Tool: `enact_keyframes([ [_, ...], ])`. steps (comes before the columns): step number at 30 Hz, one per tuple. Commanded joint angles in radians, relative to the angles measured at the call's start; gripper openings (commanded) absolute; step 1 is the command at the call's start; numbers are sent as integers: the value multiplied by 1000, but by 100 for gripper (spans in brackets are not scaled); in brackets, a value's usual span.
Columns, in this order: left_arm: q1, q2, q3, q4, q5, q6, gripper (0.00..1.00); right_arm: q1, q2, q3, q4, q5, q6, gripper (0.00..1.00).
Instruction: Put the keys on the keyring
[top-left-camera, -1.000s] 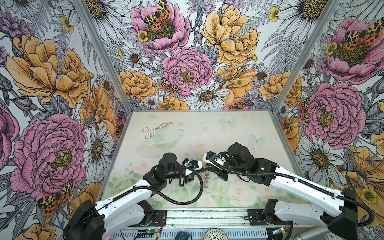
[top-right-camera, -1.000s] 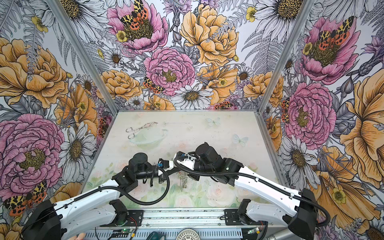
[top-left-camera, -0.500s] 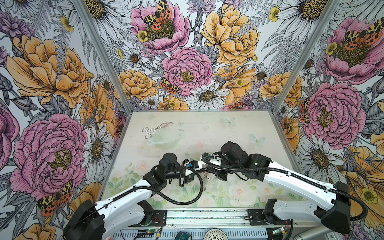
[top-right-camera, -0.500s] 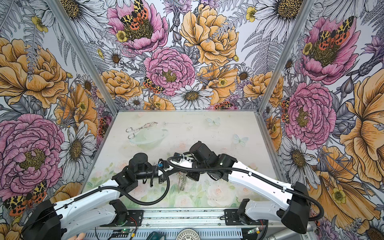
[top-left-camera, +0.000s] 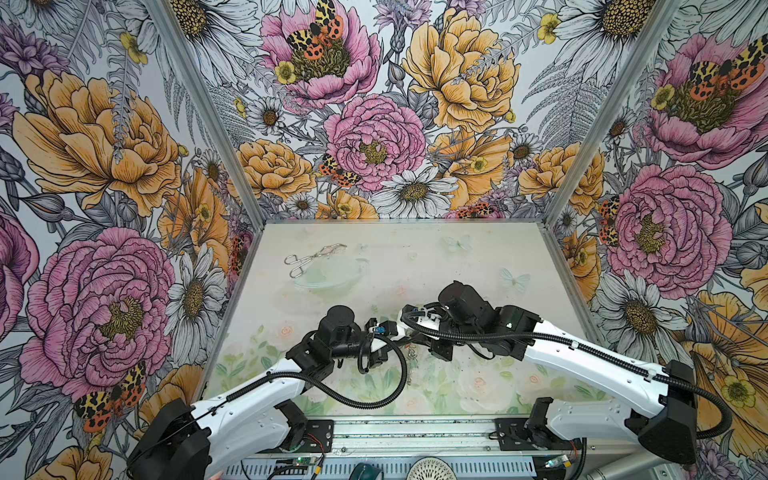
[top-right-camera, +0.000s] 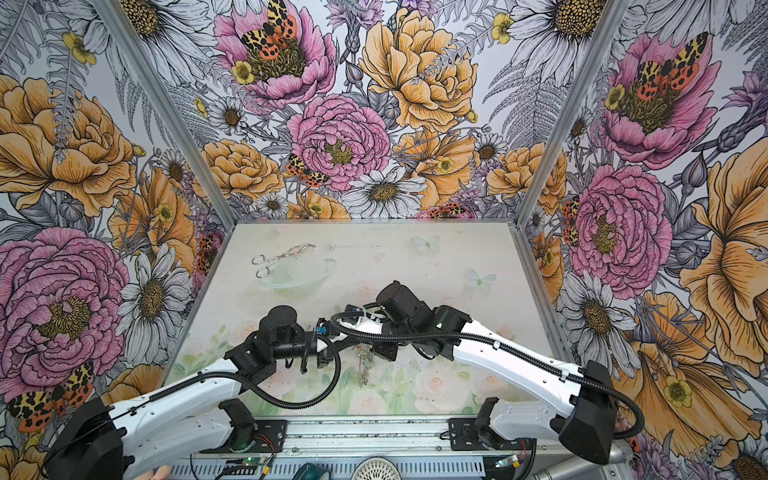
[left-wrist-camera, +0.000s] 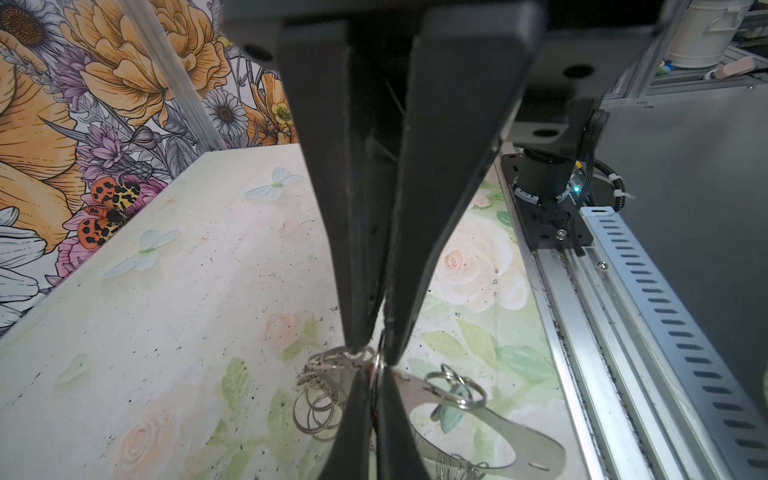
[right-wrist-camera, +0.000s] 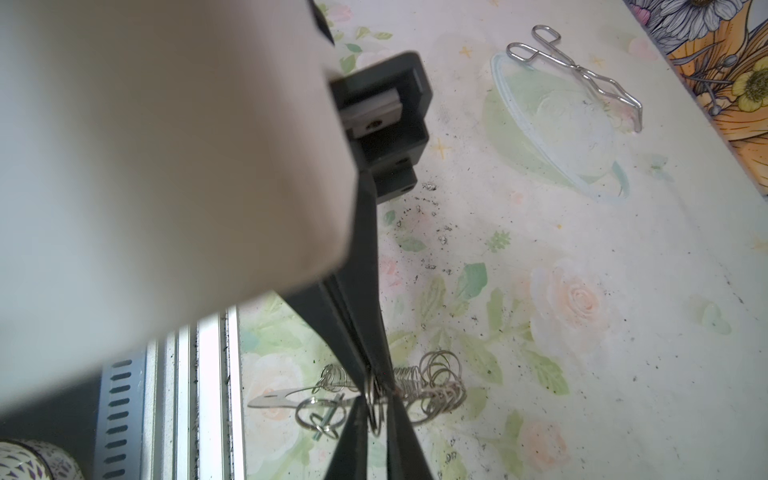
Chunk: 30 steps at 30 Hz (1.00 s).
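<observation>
At the table's six o'clock, left claw is clamping the keyring; right claw is slightly open at its rings; no keys are showing, threading seemingly undone.

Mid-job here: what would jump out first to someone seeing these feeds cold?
The floral walls shout loudest. Then, at the near middle of the table, the left gripper and right gripper meet tip to tip at the keyring, its small silver rings bunched there. Far left lie silver tongs.

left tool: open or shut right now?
Shut. In the left wrist view the left tool's fingers meet at the tips, pinching the keyring.
</observation>
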Motion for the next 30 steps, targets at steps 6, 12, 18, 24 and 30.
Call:
enact_keyframes([
  [6, -7, -20, 10, 40, -6, 13, 0, 7, -8, -4, -2, 4, -22, 15],
  [12, 1, -25, 2, 52, -17, 8, 0, -2, -40, -25, 0, -11, -29, 15],
  [18, 4, -32, -3, 58, -3, 5, 0, -10, -55, -29, 1, -40, -25, 15],
  [24, 4, -32, -1, 59, 19, 4, 0, -9, -36, -15, 3, -37, -28, 15],
  [30, 2, -28, 1, 59, 47, 4, 0, -9, -18, -3, 8, -46, -24, 13],
])
